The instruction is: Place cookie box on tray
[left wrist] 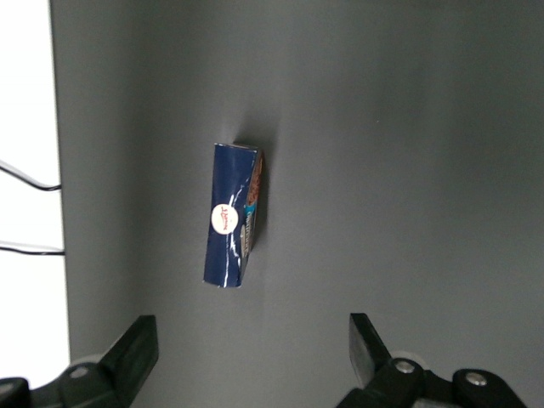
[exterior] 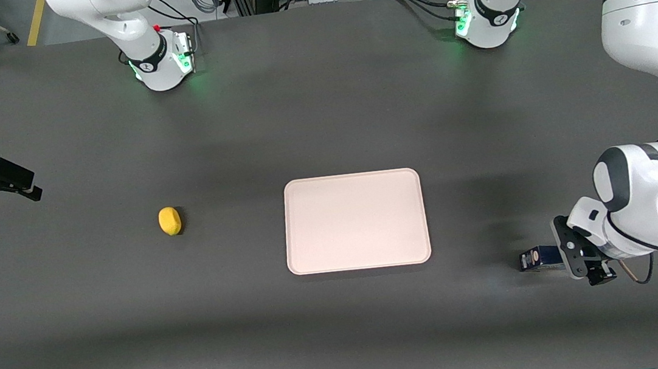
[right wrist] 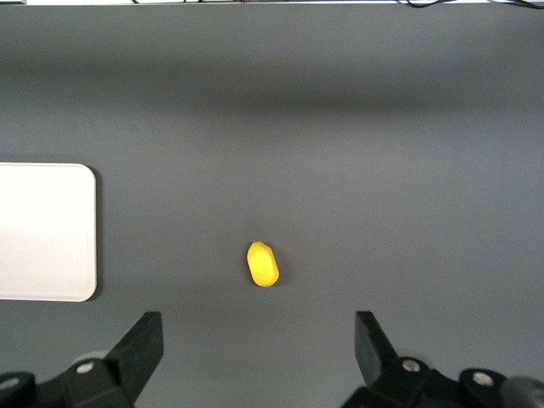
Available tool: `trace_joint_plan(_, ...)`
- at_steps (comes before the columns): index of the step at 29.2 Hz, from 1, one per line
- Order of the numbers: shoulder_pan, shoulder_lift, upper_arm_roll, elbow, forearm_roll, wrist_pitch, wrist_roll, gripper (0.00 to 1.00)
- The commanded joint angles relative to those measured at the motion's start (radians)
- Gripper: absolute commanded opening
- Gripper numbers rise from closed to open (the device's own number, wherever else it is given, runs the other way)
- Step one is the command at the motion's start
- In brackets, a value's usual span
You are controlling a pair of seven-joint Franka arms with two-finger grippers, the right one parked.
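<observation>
The cookie box (exterior: 539, 258), a slim dark navy carton with a white-red oval logo, lies on the dark table mat toward the working arm's end, partly hidden by the arm's hand in the front view. In the left wrist view the cookie box (left wrist: 232, 215) lies whole on the mat, apart from the fingers. My gripper (exterior: 586, 261) hovers above the table right beside the box; it is open, with only bare mat between its fingers (left wrist: 368, 342). The pale pink tray (exterior: 355, 221) lies flat in the middle of the table with nothing on it.
A small yellow lemon-like lump (exterior: 169, 221) sits on the mat toward the parked arm's end, beside the tray. The table's edge and two thin cables (left wrist: 25, 177) lie near the box in the left wrist view.
</observation>
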Motion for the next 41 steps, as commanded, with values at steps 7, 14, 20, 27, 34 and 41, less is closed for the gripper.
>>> trace_joint_plan(7, -0.002, -0.012, 0.004, -0.014, -0.005, 0.02, 0.017, 0.15)
trace_joint_plan(14, -0.002, -0.012, 0.003, -0.01, -0.01, 0.02, 0.001, 0.09)
trace_joint_plan(20, -0.002, -0.014, 0.002, 0.009, -0.016, 0.015, 0.0, 0.1)
trace_joint_plan(27, -0.005, -0.041, 0.004, 0.047, -0.013, -0.029, 0.0, 0.1)
trace_joint_plan(34, -0.006, -0.065, 0.004, 0.137, -0.011, -0.158, 0.0, 0.1)
trace_joint_plan(41, -0.006, -0.115, 0.004, 0.173, -0.011, -0.261, 0.0, 0.1)
